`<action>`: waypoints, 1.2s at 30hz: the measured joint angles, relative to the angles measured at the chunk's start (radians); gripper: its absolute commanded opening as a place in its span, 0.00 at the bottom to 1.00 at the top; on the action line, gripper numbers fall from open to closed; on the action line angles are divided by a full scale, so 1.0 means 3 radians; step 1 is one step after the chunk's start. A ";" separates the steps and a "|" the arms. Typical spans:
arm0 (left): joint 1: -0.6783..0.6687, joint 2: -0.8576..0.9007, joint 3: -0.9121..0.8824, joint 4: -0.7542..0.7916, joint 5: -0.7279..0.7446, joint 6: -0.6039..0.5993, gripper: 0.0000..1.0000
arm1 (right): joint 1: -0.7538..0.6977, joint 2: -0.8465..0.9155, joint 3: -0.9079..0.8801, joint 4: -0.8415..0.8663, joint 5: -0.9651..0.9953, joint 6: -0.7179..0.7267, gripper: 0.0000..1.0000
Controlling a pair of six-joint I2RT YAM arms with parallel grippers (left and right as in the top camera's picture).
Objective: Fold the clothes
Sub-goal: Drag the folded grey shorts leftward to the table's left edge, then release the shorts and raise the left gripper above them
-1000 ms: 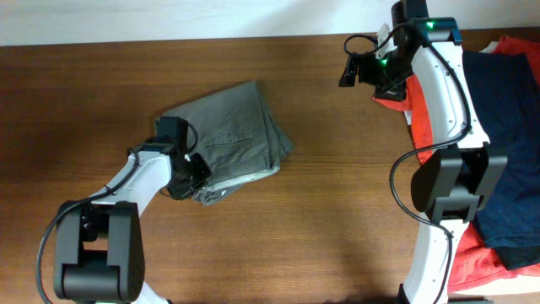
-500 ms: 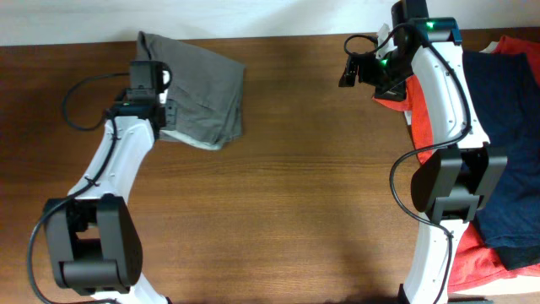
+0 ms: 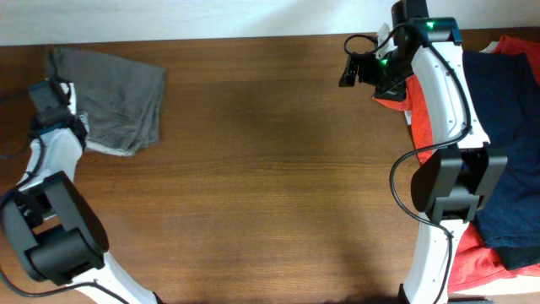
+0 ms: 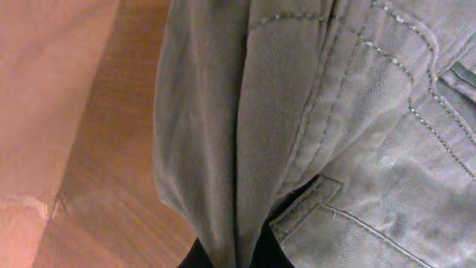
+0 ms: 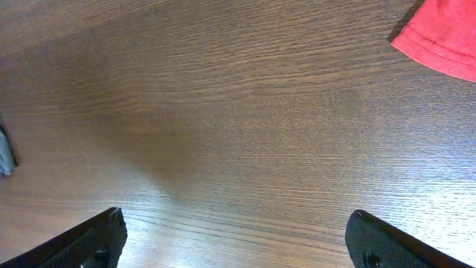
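The folded grey shorts [image 3: 118, 97] lie at the table's far left corner. My left gripper [image 3: 63, 118] is at their left edge and is shut on a fold of the shorts [image 4: 230, 149], whose seams fill the left wrist view. My right gripper [image 3: 348, 72] hovers at the far right of the table, wide open and empty, with its two dark fingertips [image 5: 82, 242] apart over bare wood.
An orange-red T-shirt [image 3: 418, 105] and a dark navy garment [image 3: 506, 135] are piled at the right edge, behind my right arm. A corner of the red shirt [image 5: 442, 37] shows in the right wrist view. The table's left edge [image 4: 44, 134] is close to the shorts.
My left gripper has dragged the folded shorts from the table's middle left to the far left corner. The right arm has not moved.
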 measured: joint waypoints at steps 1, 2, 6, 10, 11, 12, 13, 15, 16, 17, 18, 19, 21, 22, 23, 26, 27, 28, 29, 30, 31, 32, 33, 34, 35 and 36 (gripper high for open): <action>0.0052 0.0045 0.0000 0.0008 0.0000 -0.0010 0.28 | 0.0000 0.0000 0.0000 0.0000 0.0000 -0.0001 0.98; 0.0099 0.0103 0.0000 0.0010 0.0000 -0.0033 0.37 | 0.0000 0.0000 0.0000 0.0000 0.0000 0.0000 0.98; 0.0261 0.0244 0.0013 0.0287 -0.0010 -0.0257 0.99 | 0.0000 0.0000 0.0000 0.0001 0.0000 -0.0001 0.98; 0.0318 0.0192 0.0290 -0.0210 -0.0009 -0.0702 0.01 | 0.0000 0.0000 0.0000 0.0001 0.0001 0.0000 0.98; 0.0317 0.0072 0.0315 -0.0408 0.0008 -0.0982 0.01 | 0.0000 0.0000 0.0000 0.0001 0.0000 -0.0001 0.98; 0.0315 -0.0015 0.0345 -0.0570 0.0029 -0.1128 0.01 | 0.0000 0.0000 0.0000 -0.0001 0.0000 -0.0001 0.98; 0.0315 -0.0160 0.0370 -0.0807 0.0095 -0.1315 0.01 | 0.0000 0.0000 0.0000 -0.0003 0.0000 -0.0001 0.98; 0.0315 -0.0282 0.0427 -0.1143 0.0189 -0.1517 0.01 | 0.0000 0.0000 0.0000 0.0000 0.0001 -0.0001 0.98; 0.0315 -0.0300 0.0439 -0.1364 0.0242 -0.1663 0.00 | 0.0000 0.0000 0.0000 0.0000 0.0001 0.0000 0.98; 0.0315 -0.0285 0.0425 -0.1493 0.0300 -0.1844 0.01 | 0.0000 0.0000 0.0000 0.0000 0.0001 -0.0001 0.98; 0.0315 -0.0253 0.0399 -0.1528 0.0338 -0.1891 0.01 | 0.0000 0.0000 0.0000 0.0000 0.0001 0.0000 0.98; 0.0315 -0.0203 0.0379 -0.1569 0.0367 -0.1949 0.01 | 0.0000 0.0000 0.0000 0.0001 0.0000 0.0000 0.98; 0.0315 -0.0034 0.0314 -0.1617 0.0394 -0.1996 0.00 | 0.0000 0.0000 0.0000 0.0000 0.0001 0.0000 0.98; 0.0315 0.0066 0.0291 -0.1629 0.0416 -0.2017 0.01 | 0.0000 0.0000 0.0000 0.0000 0.0001 -0.0001 0.98; 0.0315 0.0136 0.0276 -0.1633 0.0446 -0.2031 0.00 | 0.0000 0.0000 0.0000 0.0000 0.0001 -0.0001 0.98; 0.0315 0.0338 0.0272 -0.1539 0.0554 -0.2042 0.00 | 0.0000 0.0000 0.0000 0.0000 0.0001 -0.0001 0.98; 0.0315 0.0408 0.0272 -0.1462 0.0563 -0.2042 0.00 | 0.0000 0.0000 0.0000 0.0001 0.0000 0.0000 0.98; 0.0314 0.0421 0.0278 -0.1347 0.0579 -0.2043 0.01 | 0.0000 0.0000 0.0000 0.0001 0.0000 -0.0001 0.98; 0.0315 0.0449 0.0281 -0.1272 0.0581 -0.2046 0.00 | 0.0000 0.0000 0.0000 0.0001 0.0001 0.0001 0.98; 0.0315 0.0456 0.0278 -0.1203 0.0580 -0.2049 0.01 | 0.0000 0.0000 0.0000 0.0001 0.0000 -0.0001 0.98; 0.0315 0.0488 0.0280 -0.1055 0.0577 -0.2052 0.01 | 0.0000 0.0000 0.0000 0.0000 0.0000 -0.0003 0.98; 0.0317 0.0500 0.0278 -0.0960 0.0579 -0.2054 0.01 | 0.0000 0.0000 0.0000 0.0001 0.0000 -0.0001 0.98; 0.0319 0.0529 0.0278 -0.0814 0.0580 -0.2052 0.01 | 0.0000 0.0000 0.0000 0.0003 0.0000 -0.0003 0.98; 0.0319 0.0549 0.0278 -0.0702 0.0581 -0.2054 0.00 | 0.0000 0.0000 0.0000 0.0000 0.0001 -0.0001 0.98; 0.0319 0.0561 0.0278 -0.0631 0.0580 -0.2054 0.00 | 0.0000 0.0000 0.0000 0.0001 0.0000 -0.0003 0.98; 0.0319 0.0572 0.0278 -0.0589 0.0581 -0.2054 0.01 | 0.0000 0.0000 0.0000 0.0000 0.0000 0.0000 0.98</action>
